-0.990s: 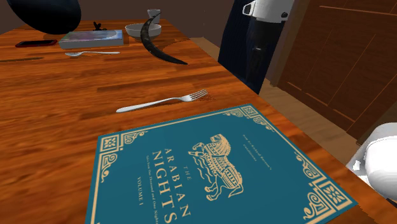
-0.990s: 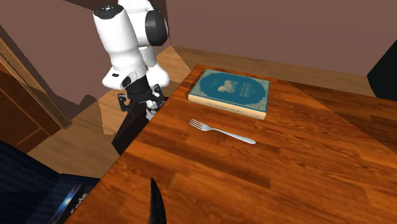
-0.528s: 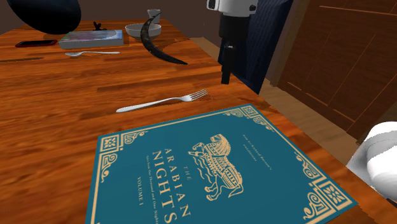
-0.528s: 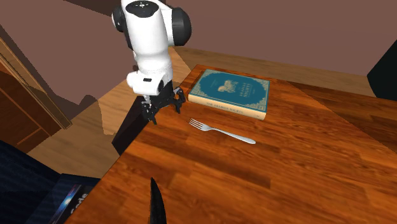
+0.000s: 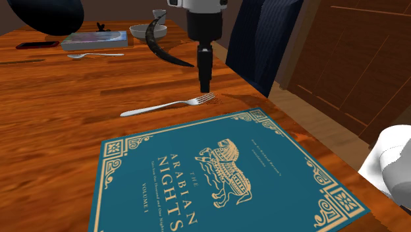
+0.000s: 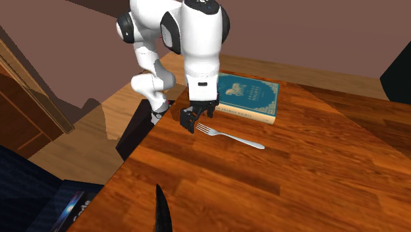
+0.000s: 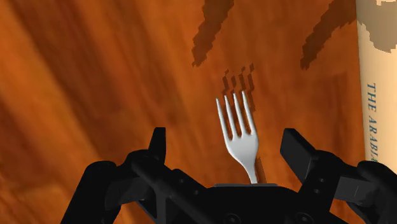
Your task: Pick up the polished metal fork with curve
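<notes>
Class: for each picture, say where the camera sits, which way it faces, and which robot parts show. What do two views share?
Shoulder view: beside the robot, looking across the teal book to the fork; the gripper hangs near its tines.
Second exterior view: across the table, facing the white arm.
Wrist view: on the hand, looking down at the table; black fingers flank the tines.
Both exterior views share fork, book and gripper.

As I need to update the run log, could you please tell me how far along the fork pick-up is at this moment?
Done: the gripper is lined up above the tine end of the fork. In hand: the fingers stand open on either side of the tines, not touching them. Left: lowering, closing and lifting; the fork lies flat on the table.
</notes>
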You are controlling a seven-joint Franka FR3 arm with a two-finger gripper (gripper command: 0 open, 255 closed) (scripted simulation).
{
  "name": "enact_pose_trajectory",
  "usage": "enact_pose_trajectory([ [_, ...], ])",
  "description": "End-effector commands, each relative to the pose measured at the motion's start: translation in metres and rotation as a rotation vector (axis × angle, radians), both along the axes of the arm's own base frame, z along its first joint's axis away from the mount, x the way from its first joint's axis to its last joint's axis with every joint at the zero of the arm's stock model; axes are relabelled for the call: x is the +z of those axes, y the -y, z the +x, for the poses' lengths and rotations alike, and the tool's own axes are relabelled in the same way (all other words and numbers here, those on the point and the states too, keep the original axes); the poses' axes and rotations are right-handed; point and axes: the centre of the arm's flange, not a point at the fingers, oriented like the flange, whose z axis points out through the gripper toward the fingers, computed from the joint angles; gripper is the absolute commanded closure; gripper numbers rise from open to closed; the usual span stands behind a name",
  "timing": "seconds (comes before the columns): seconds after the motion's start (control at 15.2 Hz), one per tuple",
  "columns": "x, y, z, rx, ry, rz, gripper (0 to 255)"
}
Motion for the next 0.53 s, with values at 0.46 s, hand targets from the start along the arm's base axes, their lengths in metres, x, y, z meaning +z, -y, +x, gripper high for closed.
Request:
enact_pose_trajectory([
  [0.46, -0.021, -0.052, 0.001, 0.11, -0.002, -0.017, 0],
])
